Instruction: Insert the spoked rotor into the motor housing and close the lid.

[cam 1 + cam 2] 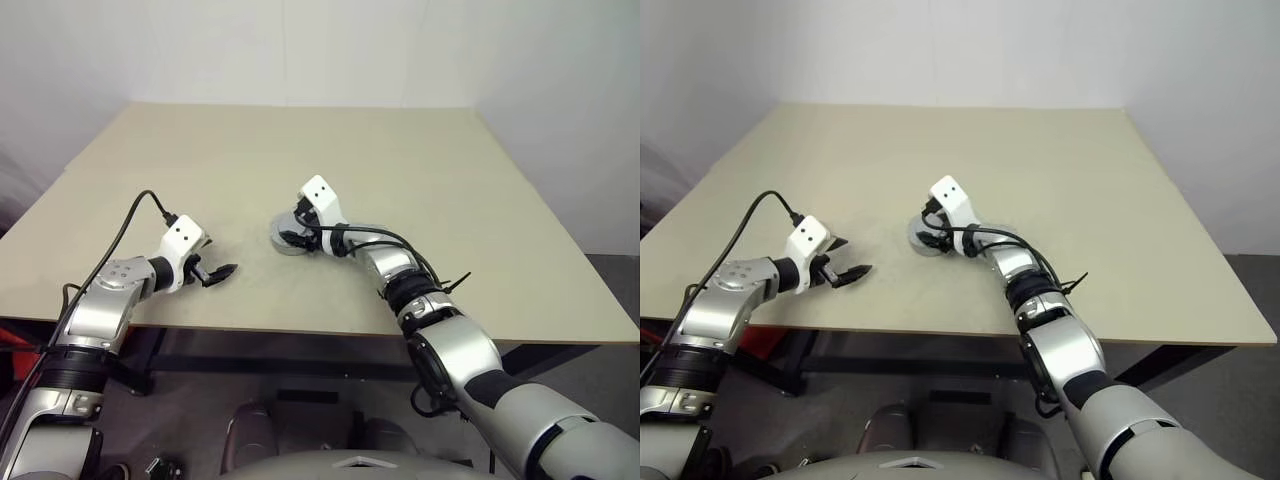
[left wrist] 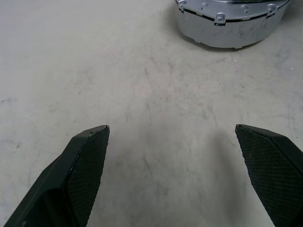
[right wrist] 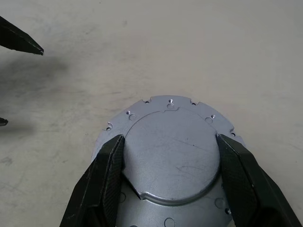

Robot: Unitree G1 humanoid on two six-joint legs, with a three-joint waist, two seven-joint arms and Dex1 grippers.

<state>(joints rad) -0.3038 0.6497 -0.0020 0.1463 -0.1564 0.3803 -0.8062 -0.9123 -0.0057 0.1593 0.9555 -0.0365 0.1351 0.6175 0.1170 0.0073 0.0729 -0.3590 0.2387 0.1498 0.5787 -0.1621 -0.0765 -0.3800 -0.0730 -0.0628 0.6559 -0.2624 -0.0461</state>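
beige table, white walls, grey floor

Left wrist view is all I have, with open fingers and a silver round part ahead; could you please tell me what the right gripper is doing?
Observer: The right gripper straddles the lid, one finger against each side of its raised centre.
Operator: Is the lid seated?
Observer: It lies flat on top of the motor housing.
Operator: Where is my gripper relative to it?
Observer: The left gripper is apart from the housing, on the robot's left of it, over bare table.
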